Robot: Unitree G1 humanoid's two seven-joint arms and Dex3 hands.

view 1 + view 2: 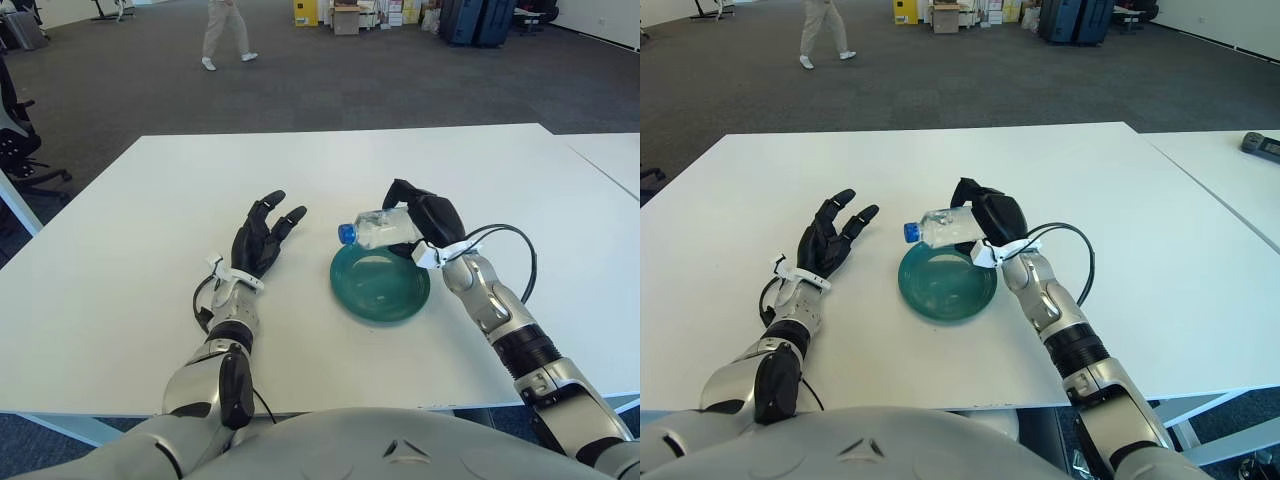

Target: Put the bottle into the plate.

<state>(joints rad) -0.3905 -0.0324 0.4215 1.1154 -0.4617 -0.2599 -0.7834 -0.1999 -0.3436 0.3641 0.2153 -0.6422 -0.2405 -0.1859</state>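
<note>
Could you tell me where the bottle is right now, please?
The bottle lies on its side in the right hand, over the far rim of the green plate at mid-table, blue cap pointing toward the open left hand.

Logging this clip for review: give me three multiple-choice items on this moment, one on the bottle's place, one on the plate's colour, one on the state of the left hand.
1. Where is the water bottle?
A. Lying on the table
B. Held over the plate's far rim
C. Standing in the plate

2. What colour is the plate?
A. Teal green
B. Red
C. White

3. What is the left hand doing?
A. Gripping the bottle
B. Covering the plate
C. Open, holding nothing

Key: 1 B, the right hand grips the bottle sideways, cap pointing left; 2 A, the dish is teal green; 3 C, its fingers are spread, left of the plate.
</note>
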